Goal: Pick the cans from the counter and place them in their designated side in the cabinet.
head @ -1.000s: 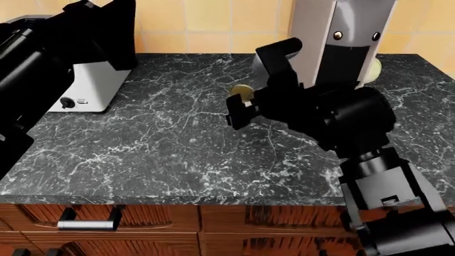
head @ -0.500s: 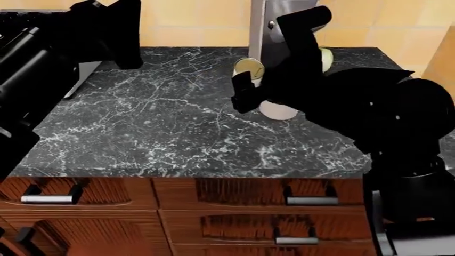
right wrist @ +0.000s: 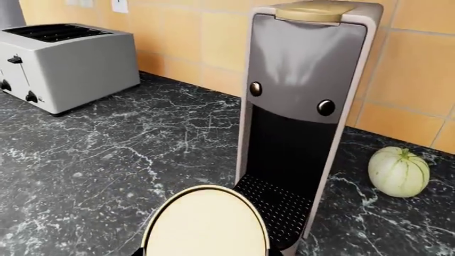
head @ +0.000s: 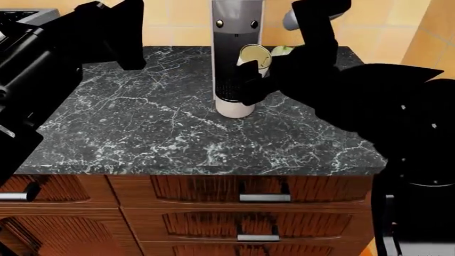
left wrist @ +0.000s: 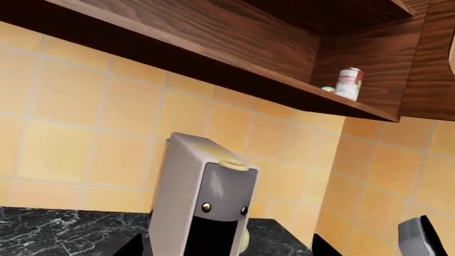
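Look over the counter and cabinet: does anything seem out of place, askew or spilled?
Nothing stands out. The coffee machine and toaster stand upright on the counter, the squash sits beside the machine, and nothing is spilled.

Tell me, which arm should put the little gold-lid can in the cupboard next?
Right. Its pincer appears to hold the short can already, lifted beside the coffee machine. The left arm is off to the side, carrying nothing visible.
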### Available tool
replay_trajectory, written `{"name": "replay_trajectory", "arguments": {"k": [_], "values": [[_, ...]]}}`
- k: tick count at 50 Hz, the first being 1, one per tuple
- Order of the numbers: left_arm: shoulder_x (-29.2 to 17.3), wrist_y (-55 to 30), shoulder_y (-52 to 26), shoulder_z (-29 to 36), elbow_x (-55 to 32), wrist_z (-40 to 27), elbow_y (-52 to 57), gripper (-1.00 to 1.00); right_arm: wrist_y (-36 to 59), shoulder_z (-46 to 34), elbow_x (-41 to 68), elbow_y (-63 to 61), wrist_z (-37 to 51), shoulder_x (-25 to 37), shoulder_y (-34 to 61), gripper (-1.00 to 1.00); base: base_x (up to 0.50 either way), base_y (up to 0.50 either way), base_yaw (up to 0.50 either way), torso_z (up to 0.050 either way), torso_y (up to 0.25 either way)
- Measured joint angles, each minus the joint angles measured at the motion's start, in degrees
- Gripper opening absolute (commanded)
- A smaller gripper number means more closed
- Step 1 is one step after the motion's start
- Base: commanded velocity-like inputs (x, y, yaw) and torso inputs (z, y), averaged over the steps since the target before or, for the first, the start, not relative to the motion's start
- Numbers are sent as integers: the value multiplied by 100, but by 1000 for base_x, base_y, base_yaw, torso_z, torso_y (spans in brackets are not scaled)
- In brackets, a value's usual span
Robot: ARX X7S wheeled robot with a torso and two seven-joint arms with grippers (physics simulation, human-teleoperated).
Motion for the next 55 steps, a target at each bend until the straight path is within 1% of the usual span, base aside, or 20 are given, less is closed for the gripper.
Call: {"name": "replay_trajectory", "arguments": {"k": [8,14,23,27,30,32,34,38,42,45,48,55], "values": [[-9,13,-8,5,19,31,-14,100,154,160,78,-43,185,-39,204,-100,0,0,0,0,0],[-8,32,-9,3,34,82,-26,100,414,262,143,14,289,-4,734,-100,0,0,0,0,0],[22,64,-31,12,57,197,-55,100,866,176,264,635,87,134,2179,-100,0,0,0,0,0],[41,79,-46,18,63,244,-65,100,873,-123,201,1333,-243,176,3028,-100,0,0,0,0,0],[52,88,-65,21,54,264,-65,100,678,-509,20,2184,-682,123,3775,-100,0,0,0,0,0],[56,92,-85,23,40,270,-62,100,508,-647,-348,2816,-1134,-6,4256,-100,0,0,0,0,0],[59,94,-110,25,24,273,-59,100,368,-549,-969,3345,-1733,-199,4650,-100,0,0,0,0,0],[61,96,-163,29,-8,284,-55,100,93,-139,-2679,4133,-2908,-608,5246,-100,0,0,0,0,0],[62,99,-215,30,-37,298,-52,100,-159,133,-4062,4672,-3638,-889,5643,-100,0,0,0,0,0],[57,101,-254,28,-67,300,-44,100,-321,297,-4781,4955,-3898,-1038,5851,-100,0,0,0,0,0],[46,103,-290,22,-104,291,-28,100,-454,443,-5283,5162,-3967,-1147,6004,-100,0,0,0,0,0],[-2,89,-430,14,-259,194,40,100,-645,654,-6006,5461,-4067,-1305,6222,-100,0,0,0,0,0]]}}
